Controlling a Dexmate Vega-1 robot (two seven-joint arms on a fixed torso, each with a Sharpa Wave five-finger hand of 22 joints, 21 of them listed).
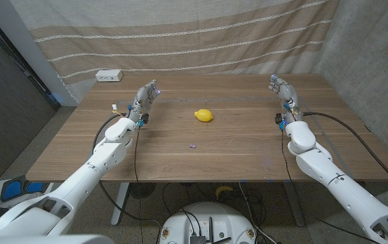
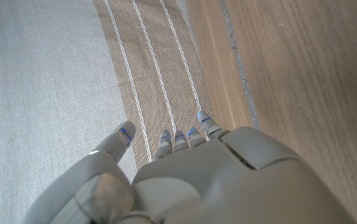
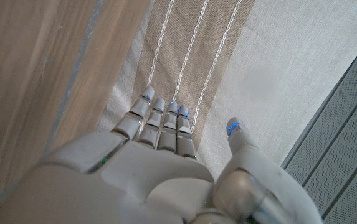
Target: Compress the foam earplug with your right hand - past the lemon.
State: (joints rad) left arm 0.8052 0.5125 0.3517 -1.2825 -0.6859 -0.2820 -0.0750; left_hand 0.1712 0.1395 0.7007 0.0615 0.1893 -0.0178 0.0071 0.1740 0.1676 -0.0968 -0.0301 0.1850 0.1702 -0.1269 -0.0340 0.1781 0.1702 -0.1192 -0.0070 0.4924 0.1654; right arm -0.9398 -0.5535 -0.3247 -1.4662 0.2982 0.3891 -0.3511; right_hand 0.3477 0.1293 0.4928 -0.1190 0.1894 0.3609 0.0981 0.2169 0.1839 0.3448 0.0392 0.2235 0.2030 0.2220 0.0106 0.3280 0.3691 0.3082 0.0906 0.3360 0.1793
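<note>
One wooden desk [image 1: 248, 159] carries everything, backed by a striped curtain [image 1: 180, 34]. Both hands hover over its far part, left hand [image 1: 144, 97] and right hand [image 1: 282, 90], the left fingers straight, the right partly bent, holding nothing. A white box [image 1: 109, 76] sits far left. The lemon [image 1: 204, 116] lies mid-desk; the tiny purple earplug [image 1: 193, 146] lies nearer, in front of it.

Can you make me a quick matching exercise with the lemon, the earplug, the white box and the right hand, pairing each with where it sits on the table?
Things:
1. lemon
2. earplug
3. white box
4. right hand

Places:
A. far left corner, by the curtain
B. raised at the table's right side, holding nothing
C. middle of the table
D. nearer the robot than the lemon

Pairs: 1-C, 2-D, 3-A, 4-B
</note>
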